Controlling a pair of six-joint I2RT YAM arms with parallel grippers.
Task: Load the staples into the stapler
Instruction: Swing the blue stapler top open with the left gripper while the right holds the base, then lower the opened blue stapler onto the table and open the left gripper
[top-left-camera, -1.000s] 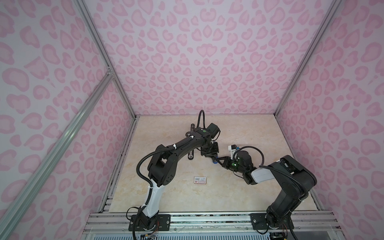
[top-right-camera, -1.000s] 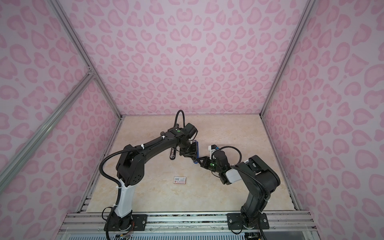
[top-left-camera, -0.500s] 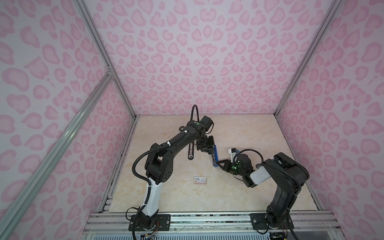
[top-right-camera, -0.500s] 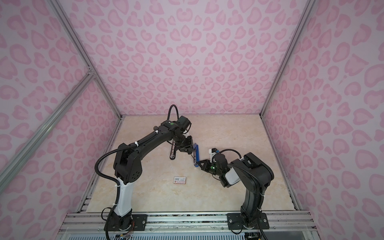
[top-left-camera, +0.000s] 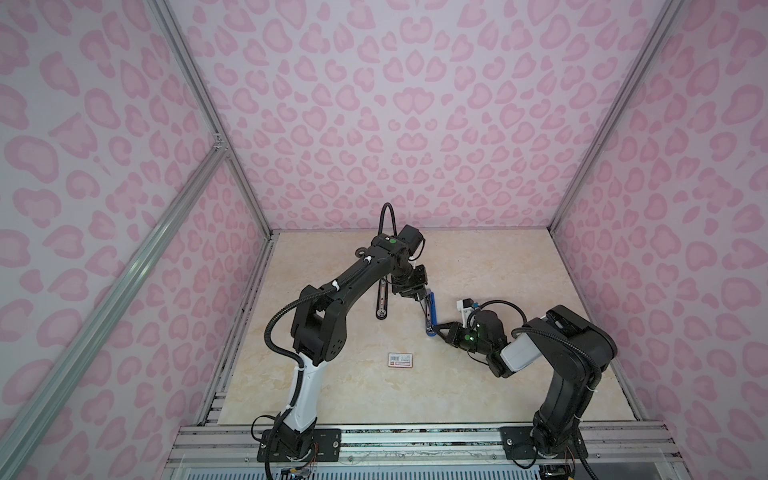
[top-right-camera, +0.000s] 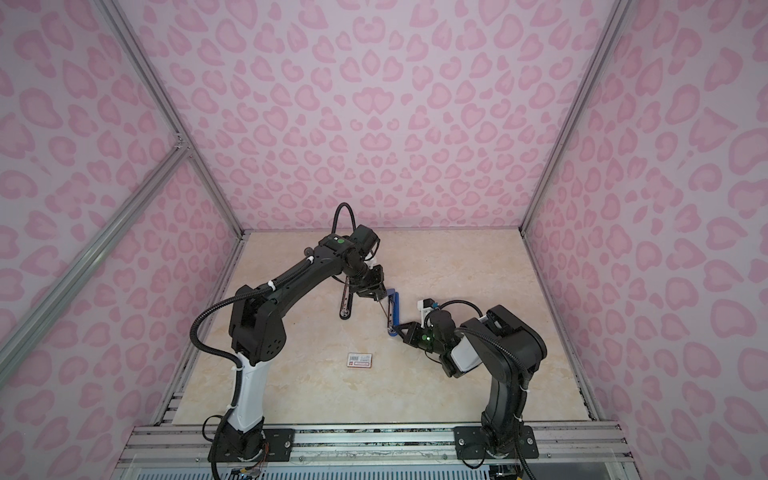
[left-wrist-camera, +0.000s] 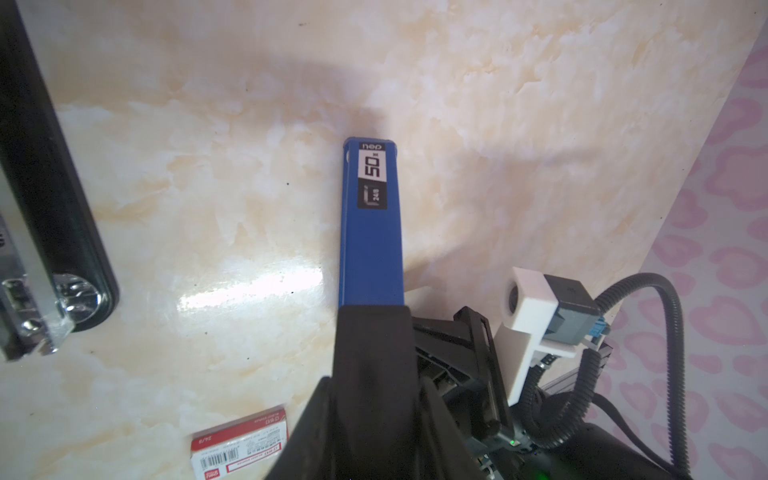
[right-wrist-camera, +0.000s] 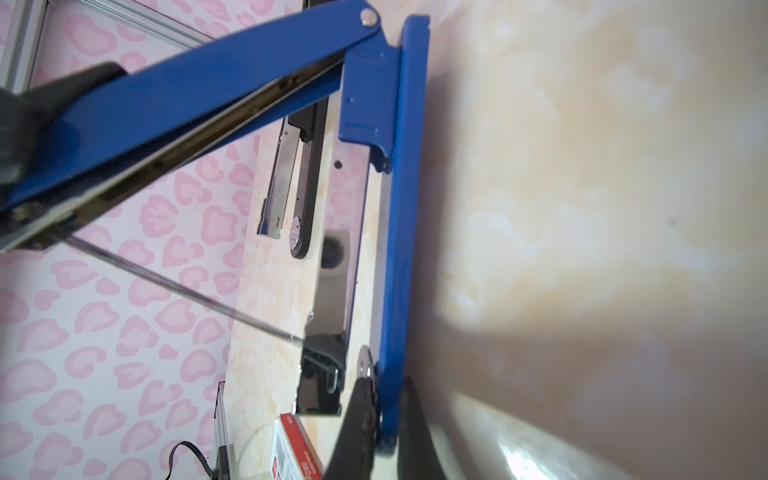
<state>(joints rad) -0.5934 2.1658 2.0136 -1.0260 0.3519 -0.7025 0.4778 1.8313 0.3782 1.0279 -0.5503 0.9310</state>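
Staples are unseen, perhaps in the white box (top-left-camera: 400, 359) in front of the blue stapler (top-left-camera: 432, 311) over the counter (top-left-camera: 478, 257); right gripper (top-left-camera: 439, 331) clamps its base (right-wrist-camera: 401, 249), left gripper (top-left-camera: 417, 296) beyond clamps its raised lid (left-wrist-camera: 371, 232), and a slip lets the stretched spring (right-wrist-camera: 187, 291) snap it shut.

"50" and "24/8" on the blue stapler (left-wrist-camera: 371, 249), "24/8" beside a barcode on the red-white box (left-wrist-camera: 239, 446).

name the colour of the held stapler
The stapler is blue, clearest in the left wrist view.
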